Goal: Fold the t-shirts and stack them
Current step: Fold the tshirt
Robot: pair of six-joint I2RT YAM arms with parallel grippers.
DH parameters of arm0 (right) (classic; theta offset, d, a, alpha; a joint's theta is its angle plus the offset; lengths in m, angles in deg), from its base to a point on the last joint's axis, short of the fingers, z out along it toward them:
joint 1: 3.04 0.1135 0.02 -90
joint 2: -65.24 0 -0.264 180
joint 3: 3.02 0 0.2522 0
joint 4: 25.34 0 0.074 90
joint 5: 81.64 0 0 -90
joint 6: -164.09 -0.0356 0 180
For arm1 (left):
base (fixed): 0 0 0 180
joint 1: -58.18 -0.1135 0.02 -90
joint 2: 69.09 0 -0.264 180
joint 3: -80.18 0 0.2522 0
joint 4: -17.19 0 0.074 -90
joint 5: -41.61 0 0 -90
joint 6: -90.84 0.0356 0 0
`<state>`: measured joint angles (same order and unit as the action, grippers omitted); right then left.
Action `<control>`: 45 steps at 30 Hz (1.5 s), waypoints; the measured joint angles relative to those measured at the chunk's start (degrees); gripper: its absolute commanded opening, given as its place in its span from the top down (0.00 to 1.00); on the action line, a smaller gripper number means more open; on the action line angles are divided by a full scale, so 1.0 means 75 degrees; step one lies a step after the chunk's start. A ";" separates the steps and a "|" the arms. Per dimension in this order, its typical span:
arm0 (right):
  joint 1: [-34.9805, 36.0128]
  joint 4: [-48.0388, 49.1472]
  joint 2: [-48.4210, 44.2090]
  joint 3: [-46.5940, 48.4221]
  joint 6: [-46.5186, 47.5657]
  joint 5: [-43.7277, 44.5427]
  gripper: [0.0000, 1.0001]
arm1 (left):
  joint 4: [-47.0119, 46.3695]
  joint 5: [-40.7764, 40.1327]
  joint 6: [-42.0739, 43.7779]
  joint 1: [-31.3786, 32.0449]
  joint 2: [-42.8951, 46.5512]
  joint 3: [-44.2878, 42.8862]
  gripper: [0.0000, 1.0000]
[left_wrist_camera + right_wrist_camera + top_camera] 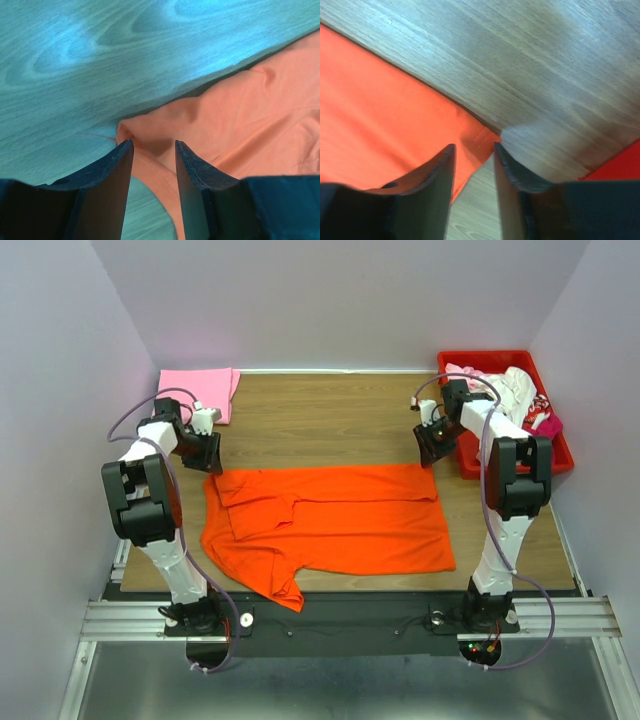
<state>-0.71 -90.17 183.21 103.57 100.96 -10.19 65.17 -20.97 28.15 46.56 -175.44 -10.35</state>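
The bright orange t-shirt [330, 520] lies spread across the middle of the table, its near left sleeve hanging over the front edge. My left gripper [210, 462] is open at the shirt's far left corner; in the left wrist view the corner [150, 150] lies between the open fingers [117, 175]. My right gripper [430, 455] is open at the shirt's far right corner [482, 137], which lies between its fingers [440, 170]. A folded light pink t-shirt [198, 390] lies at the far left. White and magenta shirts [510, 395] sit in the crate.
A red plastic crate [555, 455] stands at the far right, close beside my right arm. Grey walls enclose the table on three sides. Bare wood [320, 420] shows between the pink shirt and the crate.
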 measured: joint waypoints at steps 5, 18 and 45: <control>0.0000 0.0003 0.0233 0.0000 -0.0006 -0.0035 0.83 | -0.0370 -0.0023 -0.0038 0.0000 -0.0166 0.0338 0.60; 0.0009 0.0227 0.0408 0.0067 -0.0169 0.0178 0.99 | -0.0638 -0.0166 -0.0207 0.0012 -0.0755 -0.0111 1.00; 0.0152 0.1437 0.2614 0.3561 -0.0784 0.1804 0.39 | -0.0108 -0.0085 -0.0364 0.0443 -0.4124 -0.5665 0.57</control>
<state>0.42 -79.39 202.82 130.28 95.08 3.34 64.36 -21.60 25.42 49.89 -206.36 -52.84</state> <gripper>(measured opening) 0.547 0.363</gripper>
